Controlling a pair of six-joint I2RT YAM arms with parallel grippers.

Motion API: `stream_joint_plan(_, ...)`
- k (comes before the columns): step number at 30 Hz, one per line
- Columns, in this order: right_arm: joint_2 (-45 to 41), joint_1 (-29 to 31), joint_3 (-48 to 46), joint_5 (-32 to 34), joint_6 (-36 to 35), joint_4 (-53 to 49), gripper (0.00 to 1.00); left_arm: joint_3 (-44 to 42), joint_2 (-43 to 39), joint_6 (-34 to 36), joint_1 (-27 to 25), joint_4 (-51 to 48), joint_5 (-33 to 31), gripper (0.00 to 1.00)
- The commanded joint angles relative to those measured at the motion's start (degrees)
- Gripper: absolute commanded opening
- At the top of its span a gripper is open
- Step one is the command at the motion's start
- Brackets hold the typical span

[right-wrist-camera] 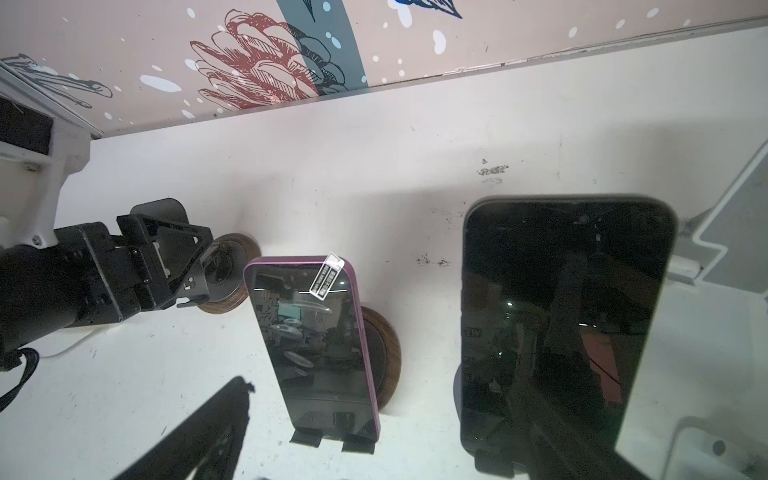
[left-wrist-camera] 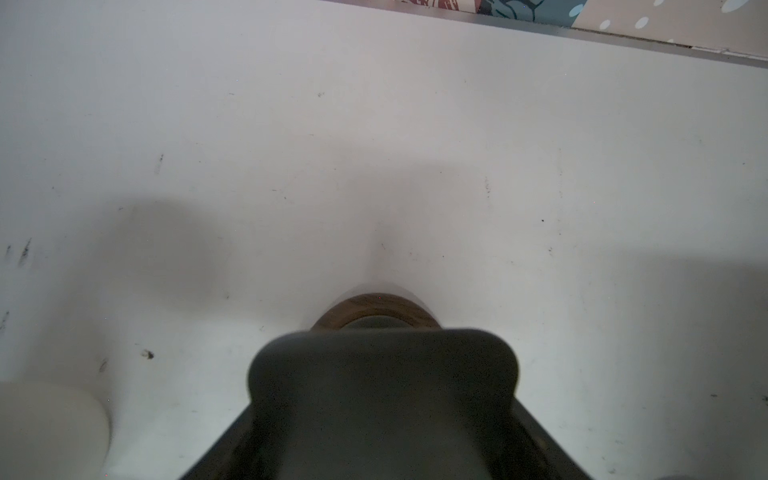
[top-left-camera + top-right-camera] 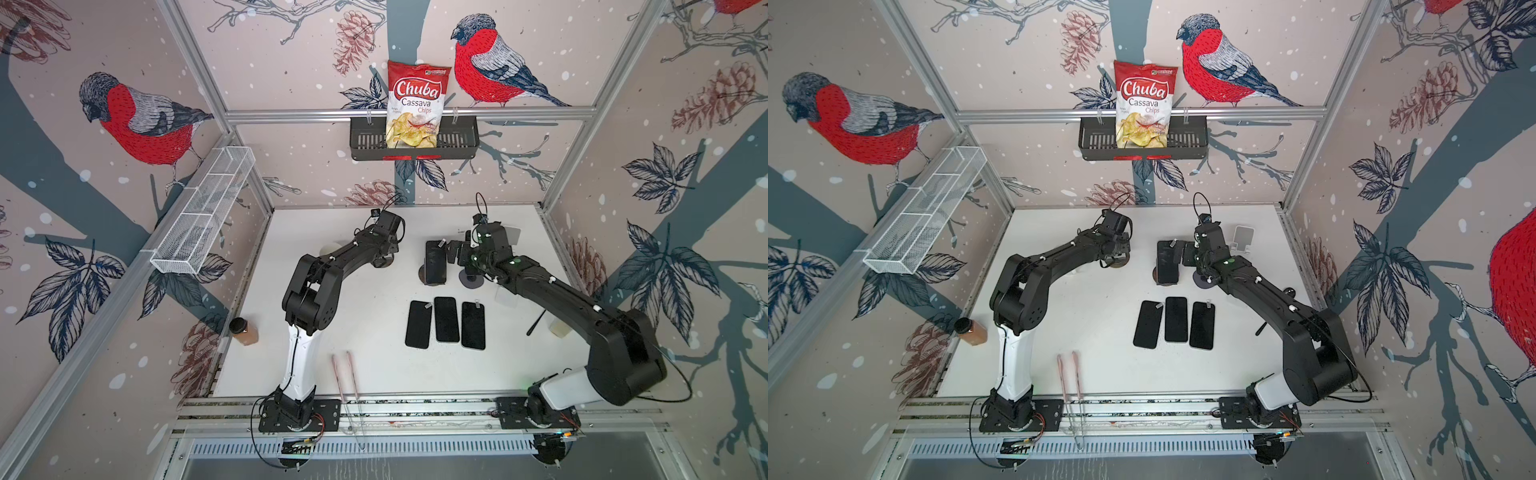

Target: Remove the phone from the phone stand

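Removal of a standing phone. Right gripper (image 3: 454, 252), fingers (image 1: 195, 432) spread wide and holding nothing, hovers beside two upright phones at the back of the table (image 3: 353, 332). The likely target is the purple-edged phone (image 1: 316, 345), which leans on a wooden-based stand (image 1: 384, 361) and shows a glossy black screen with a small sticker near its top; a larger dark phone (image 1: 561, 324) stands alongside. Best practice is to straddle the long edges, pinch firmly, and lift clear of the cradle lip before withdrawing. Left gripper (image 1: 178, 262) sits at an empty stand (image 1: 226, 270); its fingers are opening.
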Motion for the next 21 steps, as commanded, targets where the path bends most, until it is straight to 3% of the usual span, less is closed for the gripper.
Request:
stream_joint_plan(1, 0.39, 0.44, 0.88, -0.41, -0.18, 0.99, 0.99, -0.17, -1.20, 0.34, 0.08, -2.04, -0.94, 0.94)
stream_joint_plan(12, 1.37, 3.11, 3.07, 0.68, -0.63, -0.86, 0.99, -2.38, -6.54, 1.43, 0.08, -1.06, -0.95, 0.97)
stream_joint_plan(21, 1.67, 4.24, 4.24, 3.87, 0.26, -2.35, 0.99, -7.68, -15.41, 2.67, -1.23, 1.48, 0.89, 0.96)
